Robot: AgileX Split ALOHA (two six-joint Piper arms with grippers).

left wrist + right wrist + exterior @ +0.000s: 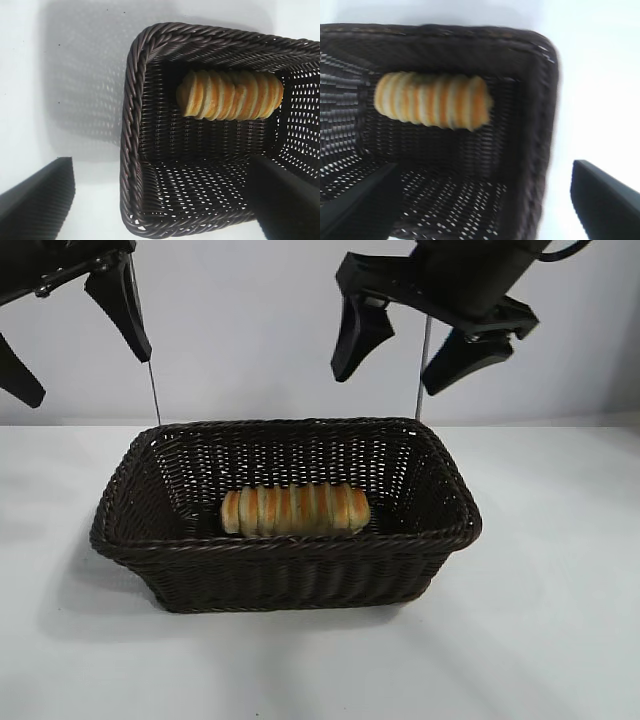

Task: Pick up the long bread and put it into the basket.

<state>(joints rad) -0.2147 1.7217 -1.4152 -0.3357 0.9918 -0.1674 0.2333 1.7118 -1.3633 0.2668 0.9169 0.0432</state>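
The long bread point(295, 509) is a golden-tan ridged loaf with orange-brown stripes. It lies on the floor of the dark brown wicker basket point(285, 545), near the back wall. It also shows in the left wrist view point(230, 94) and the right wrist view point(434, 100). My right gripper point(395, 358) is open and empty, raised well above the basket's back right part. My left gripper point(85, 365) is open and empty, raised above and behind the basket's left end. In the wrist views both grippers point(160, 200) point(485, 200) straddle the basket's ends point(131, 125) point(540, 125).
The basket stands in the middle of a white table point(560, 620) before a pale wall. Two thin rods point(154, 390) point(424, 370) rise behind the basket's back corners.
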